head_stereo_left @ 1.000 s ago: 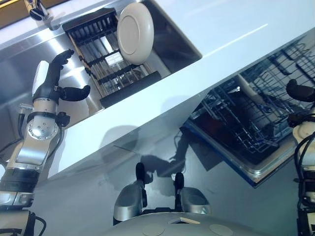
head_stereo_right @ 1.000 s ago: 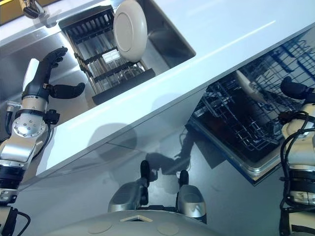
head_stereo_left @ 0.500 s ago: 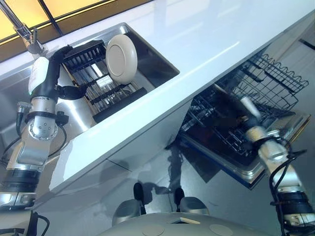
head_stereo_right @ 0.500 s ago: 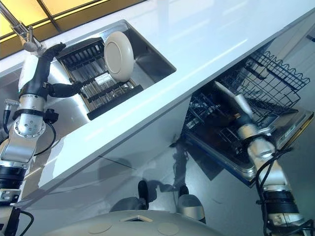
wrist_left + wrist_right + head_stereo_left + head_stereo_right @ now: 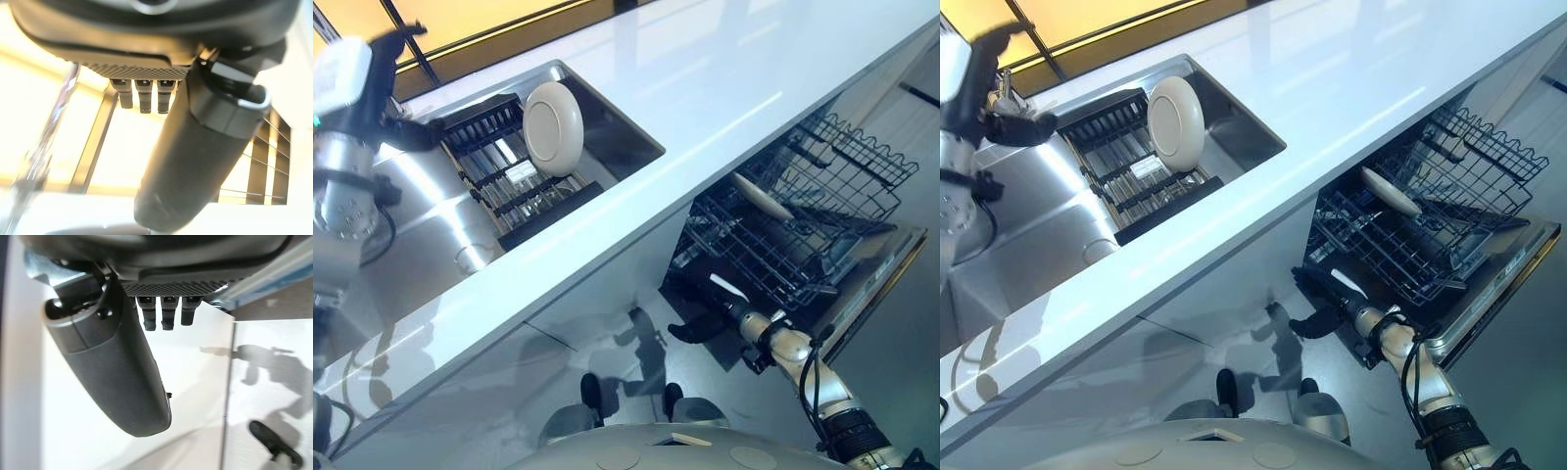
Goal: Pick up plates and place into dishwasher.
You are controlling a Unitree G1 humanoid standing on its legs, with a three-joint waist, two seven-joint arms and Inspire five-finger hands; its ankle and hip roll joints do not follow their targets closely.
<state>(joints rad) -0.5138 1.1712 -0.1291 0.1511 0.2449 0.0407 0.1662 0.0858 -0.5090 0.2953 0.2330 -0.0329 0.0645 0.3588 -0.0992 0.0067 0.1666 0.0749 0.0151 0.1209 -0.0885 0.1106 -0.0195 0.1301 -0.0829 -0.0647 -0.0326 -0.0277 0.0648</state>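
looking down at the sink side, one round cream ceramic plate [image 5: 554,128] is standing on edge in the black slatted dish rack [image 5: 514,171] that sits inside the stainless steel sink [image 5: 421,211]. its face is turned toward the robot's left and it leans a little, so its long axis runs roughly up and down, with the rim as the part to grab

the left hand [image 5: 396,93] is up by the far left corner of the sink, near the rack's end. it's on the same side the plate faces and clearly the closer hand, though some of the rack lies between it and the plate. in its wrist view the fingers look straight and relaxed, nothing in them

the right hand [image 5: 1317,320] is low down in front of the white cabinet face, just by the near corner of the open dishwasher's dark wire lower rack [image 5: 793,240]. fingers look loose and spread, holding nothing. a second cream plate [image 5: 762,196] is already lying tilted in that wire rack

so my read is one plate is loaded and the rack plate is next. the left hand would have to come across the rack toward its right and pinch the rim from the top or the facing side. main risk i'd guess is knocking the plate over against the slats
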